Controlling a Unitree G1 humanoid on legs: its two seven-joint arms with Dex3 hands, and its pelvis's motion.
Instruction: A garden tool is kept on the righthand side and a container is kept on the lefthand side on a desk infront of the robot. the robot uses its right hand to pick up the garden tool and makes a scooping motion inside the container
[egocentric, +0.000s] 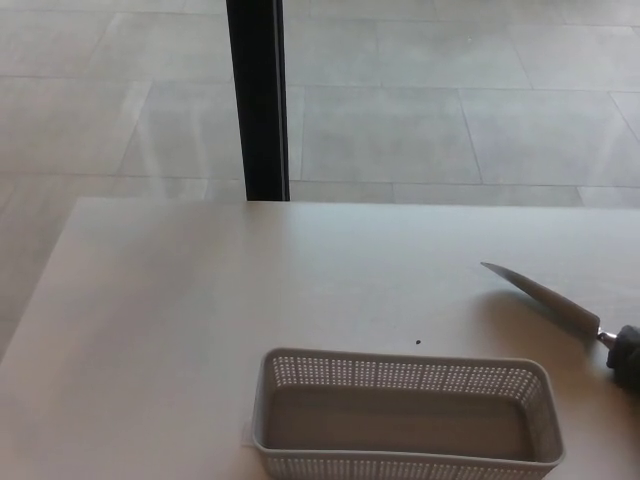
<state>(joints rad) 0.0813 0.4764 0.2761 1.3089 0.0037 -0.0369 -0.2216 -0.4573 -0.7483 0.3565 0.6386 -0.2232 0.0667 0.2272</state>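
The garden tool, a long pointed silver metal blade with a dark handle (560, 305), lies flat on the pale worktop (200, 300), far over on the right side. Its sharp tip points up and to the left, toward the middle of the worktop, and its dark handle runs off the right edge of the picture, so the long line of the tool goes from upper left to lower right. No robot hand shows at all, so it is not possible to say if either one is loose or closed. Because the handle end sits at the right edge, the right robot hand should be the nearer one, and it would likely have to come in from that side and take the handle, not the blade. The grey plastic basket with small holes in its walls (403, 375) sits near the front, just left of the tool and not touching it. It looks empty inside. A black post (257, 100) stands behind the worktop on the tiled floor (450, 120).
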